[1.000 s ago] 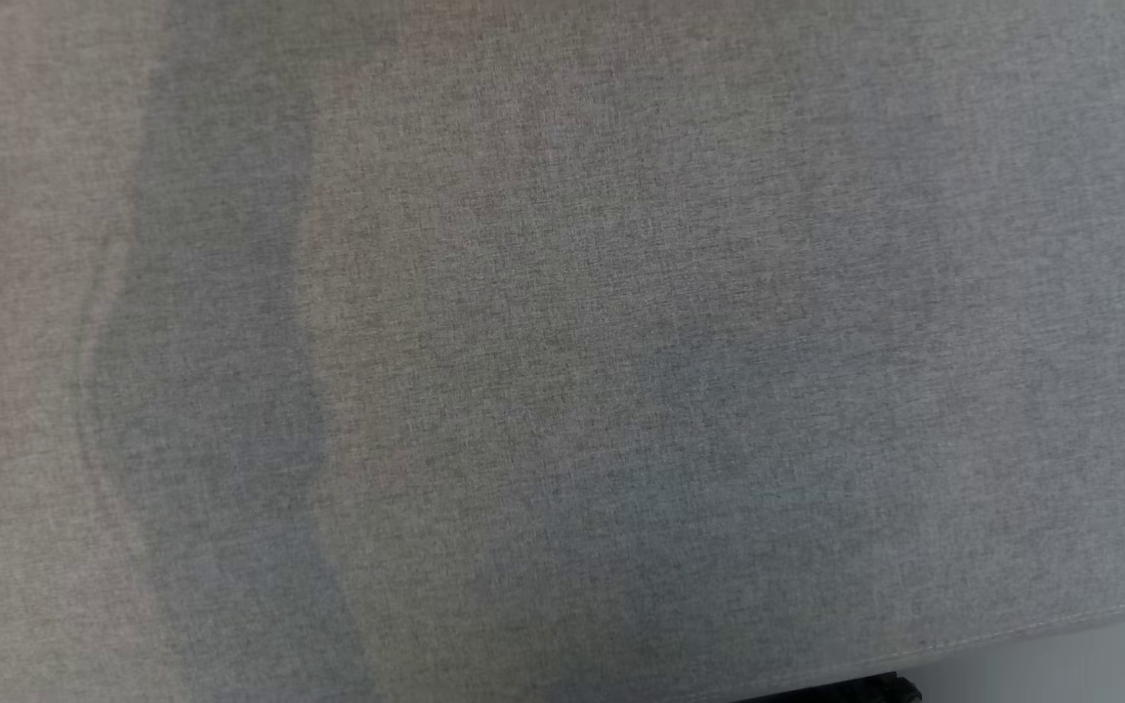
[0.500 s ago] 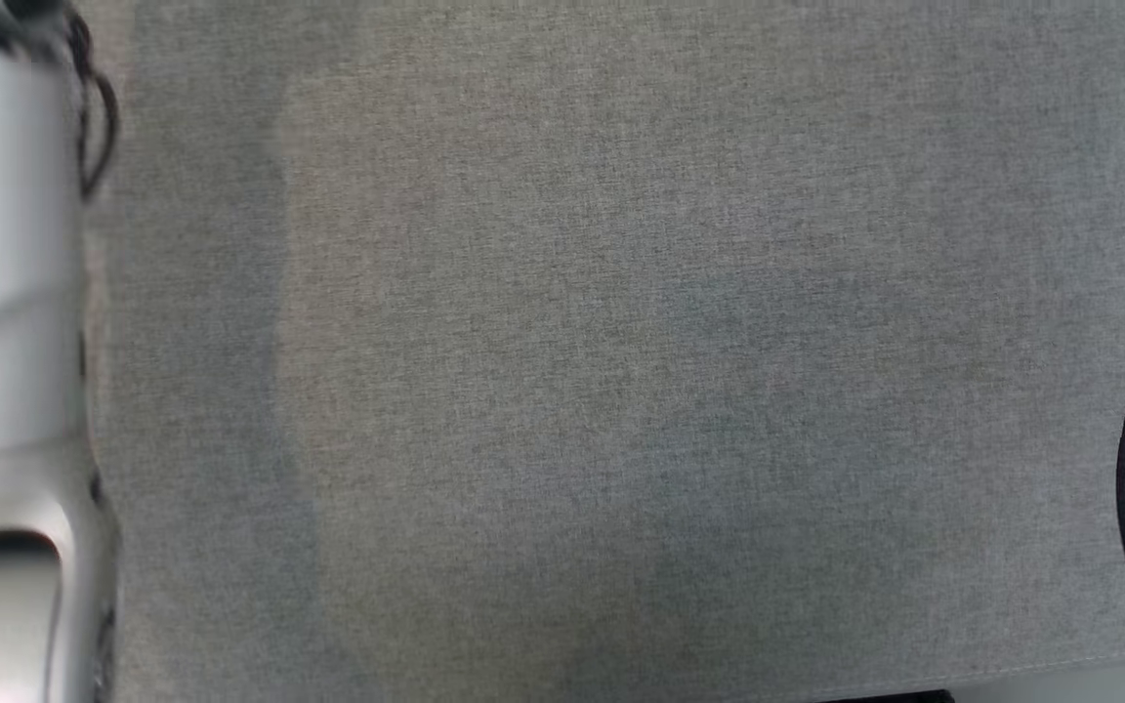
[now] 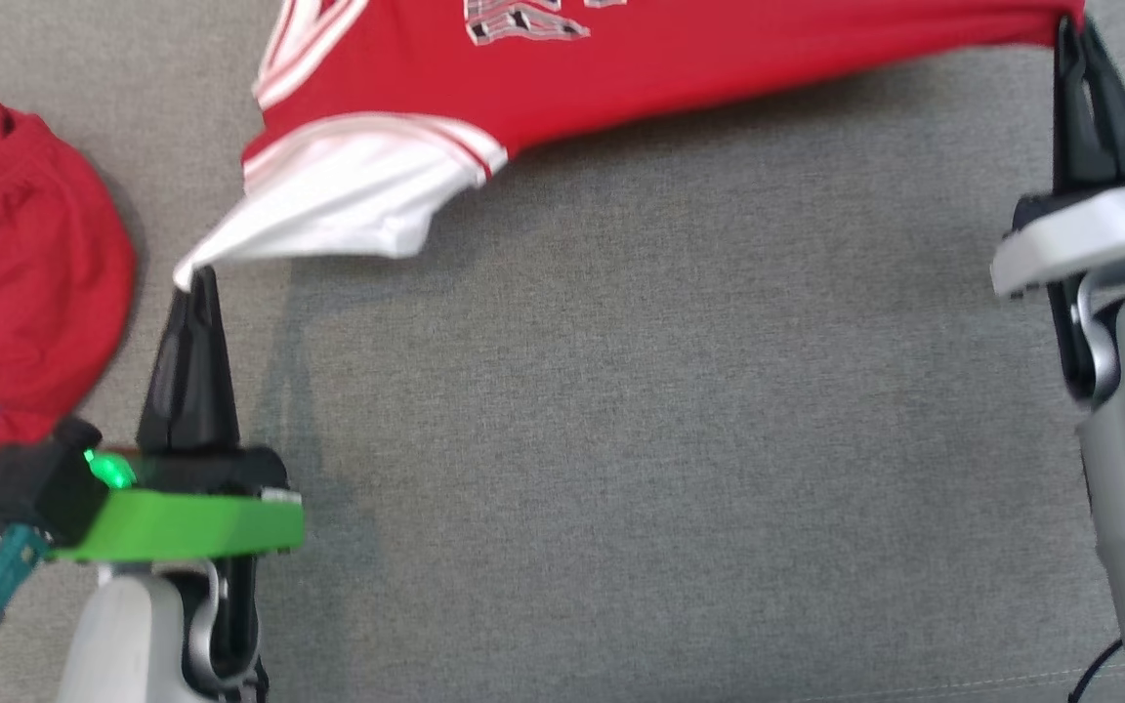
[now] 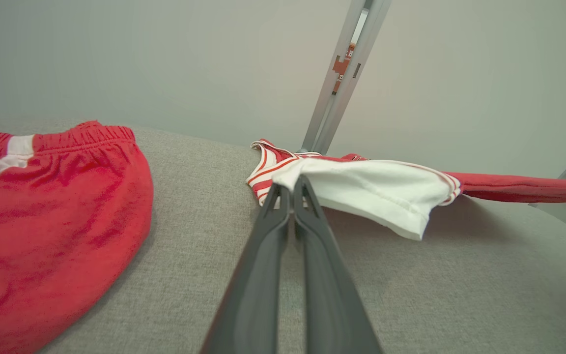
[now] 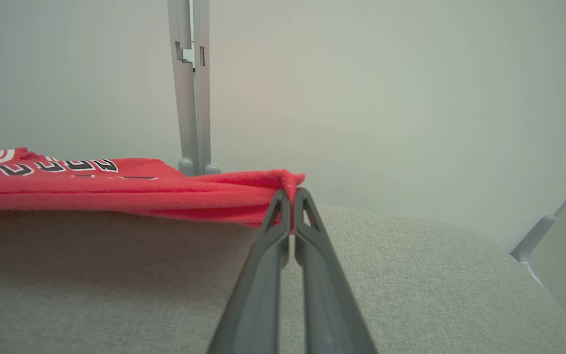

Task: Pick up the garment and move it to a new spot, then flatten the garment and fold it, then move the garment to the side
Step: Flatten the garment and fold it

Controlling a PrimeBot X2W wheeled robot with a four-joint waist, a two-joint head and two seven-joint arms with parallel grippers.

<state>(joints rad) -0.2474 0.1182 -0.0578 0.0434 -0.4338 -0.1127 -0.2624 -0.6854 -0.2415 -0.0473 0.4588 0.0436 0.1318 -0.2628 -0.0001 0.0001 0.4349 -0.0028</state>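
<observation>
- Your left gripper (image 3: 195, 283) is pinched together on the edge of the white sleeve (image 3: 348, 205) of the red jersey (image 3: 641, 68).
- Your right gripper (image 3: 1070, 39) is clamped on a bunched red corner of the same jersey.
- You hold the jersey stretched between both grippers, its near edge hanging clear of the grey cloth surface (image 3: 670, 439).
- Red shorts (image 3: 35, 264) lie on the surface left of your left gripper, apart from it.
- A metal post (image 5: 192, 88) stands behind the jersey.

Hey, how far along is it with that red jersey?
Done: the red-and-white jersey is picked up, left claw shut on its white sleeve, right claw on a red corner. In hand: held stretched over the grey fabric surface. Left: laying flat, folding, moving aside.
</observation>
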